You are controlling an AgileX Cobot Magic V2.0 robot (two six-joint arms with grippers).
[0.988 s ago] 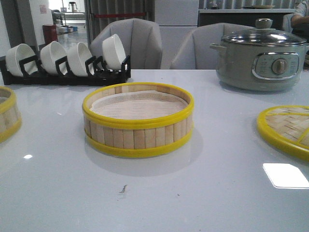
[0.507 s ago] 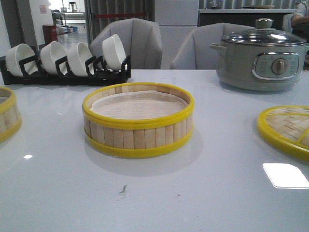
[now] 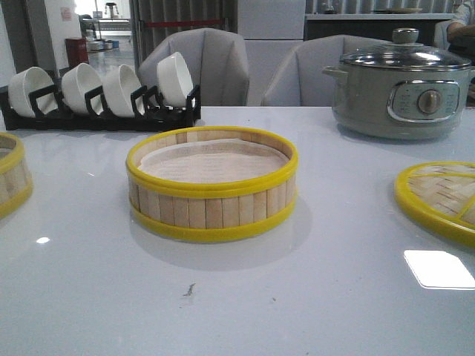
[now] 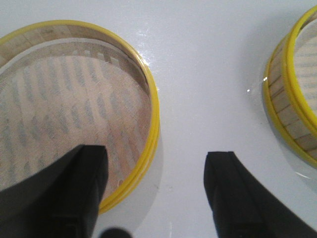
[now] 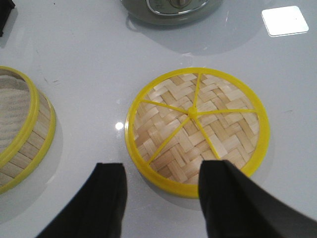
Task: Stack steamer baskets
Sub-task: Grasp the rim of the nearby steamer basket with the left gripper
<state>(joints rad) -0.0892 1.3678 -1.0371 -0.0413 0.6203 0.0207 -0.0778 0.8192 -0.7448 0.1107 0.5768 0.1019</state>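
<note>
Front view: centre steamer basket [image 3: 212, 184] sitting mid-table, yellow rims top and bottom, pale liner inside, nothing stacked on it; second steamer basket [image 3: 12, 180] clipped by the left edge, woven lid [image 3: 439, 199] flat at the right edge, grey electric pot [image 3: 401, 85] and a black rack of white bowls [image 3: 100, 93] behind. No arms in shot. Left wrist view: left gripper [image 4: 154, 194] spread wide and empty, one finger over the liner of the left basket [image 4: 69, 114], the other outside over bare table, near rim running between them; centre basket [image 4: 296, 96] well off to the far side. Looks lined up for a rim pinch, so the left arm probably lifts first. Right wrist view: right gripper [image 5: 161, 196] parted too, holding nothing, poised above the lid's [image 5: 197, 126] near edge; lid round, spoked, undisturbed.
</note>
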